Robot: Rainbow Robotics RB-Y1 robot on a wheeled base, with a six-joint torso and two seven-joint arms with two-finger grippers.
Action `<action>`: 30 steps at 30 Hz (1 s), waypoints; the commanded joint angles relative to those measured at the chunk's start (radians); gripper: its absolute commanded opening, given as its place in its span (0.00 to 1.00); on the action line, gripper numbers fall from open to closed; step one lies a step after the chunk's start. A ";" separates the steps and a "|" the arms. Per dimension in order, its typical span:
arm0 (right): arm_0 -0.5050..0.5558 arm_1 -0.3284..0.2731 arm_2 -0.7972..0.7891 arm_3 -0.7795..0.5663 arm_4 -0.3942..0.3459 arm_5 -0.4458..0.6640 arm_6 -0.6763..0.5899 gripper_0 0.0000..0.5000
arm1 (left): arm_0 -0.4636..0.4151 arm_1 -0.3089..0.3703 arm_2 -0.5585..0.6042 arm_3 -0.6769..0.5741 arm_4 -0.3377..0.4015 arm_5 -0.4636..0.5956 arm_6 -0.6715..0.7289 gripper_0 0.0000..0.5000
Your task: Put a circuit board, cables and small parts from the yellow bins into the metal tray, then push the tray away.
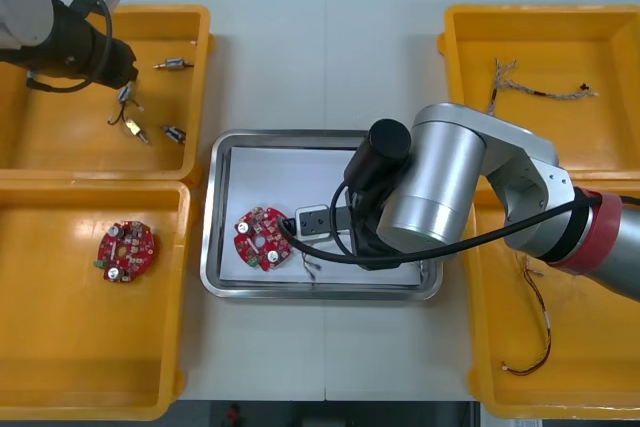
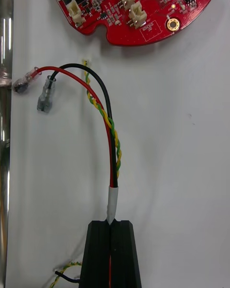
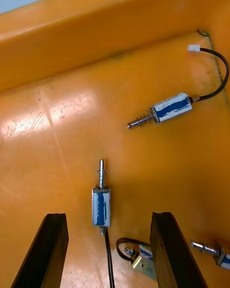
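— while the right gripper (image 2: 111, 224) hangs over the shiny metal tray (image 1: 214, 217) with its white floor, how does the cable look?

— it's a thin cable (image 2: 110, 144) of one red wire, one black wire and a twisted yellow-and-green pair, bound in a pale sleeve just past the fingertips. the red and black wires curve off to clear-sleeved terminals close to a shiny wall of the tray. the twisted pair ends in a tiny white plug just beside the round red circuit board (image 2: 139, 5), apart from it.

— and the board?

— flat on the white floor, toward the tray's left edge, with white connectors and a brass-ringed hole on its face.

— the grip?

— the black fingers are pressed nearly together, pinching the cable at its sleeve. a bit more wire trails behind them.

— the other arm?

— the left gripper (image 3: 109, 215) is over the yellow bin (image 1: 60, 137) at the desk's far left corner, fingers spread wide and holding nothing. a small metal part (image 3: 101, 204), silver with a blue band and a sprung pin, lies on the bin floor between them, touching neither.
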 commanded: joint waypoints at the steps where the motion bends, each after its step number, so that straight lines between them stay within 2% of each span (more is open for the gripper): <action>1: -0.035 0.031 0.032 0.011 0.014 -0.010 0.018 0.00 | -0.053 -0.025 -0.051 0.044 -0.021 -0.085 -0.082 1.00; 7: -0.025 0.037 0.032 0.016 0.014 0.005 0.018 0.02 | -0.046 -0.037 -0.065 0.070 -0.047 -0.111 -0.088 1.00; 8: -0.023 0.037 0.032 0.016 0.012 0.009 0.016 0.28 | -0.041 -0.037 -0.066 0.070 -0.052 -0.111 -0.089 1.00; 9: -0.022 0.037 0.032 0.016 0.012 0.010 0.016 0.58 | -0.035 -0.037 -0.065 0.070 -0.056 -0.117 -0.092 1.00; 10: -0.022 0.037 0.032 0.016 0.012 0.012 0.016 0.79 | -0.026 -0.037 -0.068 0.070 -0.058 -0.128 -0.095 1.00; 12: -0.022 0.037 0.032 0.016 0.014 0.012 0.015 1.00 | -0.015 -0.037 -0.074 0.070 -0.061 -0.149 -0.097 1.00; 21: -0.022 0.042 -0.031 -0.002 0.003 0.041 0.019 1.00 | 0.020 -0.034 -0.092 0.081 -0.075 -0.189 -0.098 1.00; 30: -0.022 0.105 -0.180 -0.039 -0.001 0.257 0.016 1.00 | 0.057 -0.031 -0.094 0.081 -0.079 -0.218 -0.106 1.00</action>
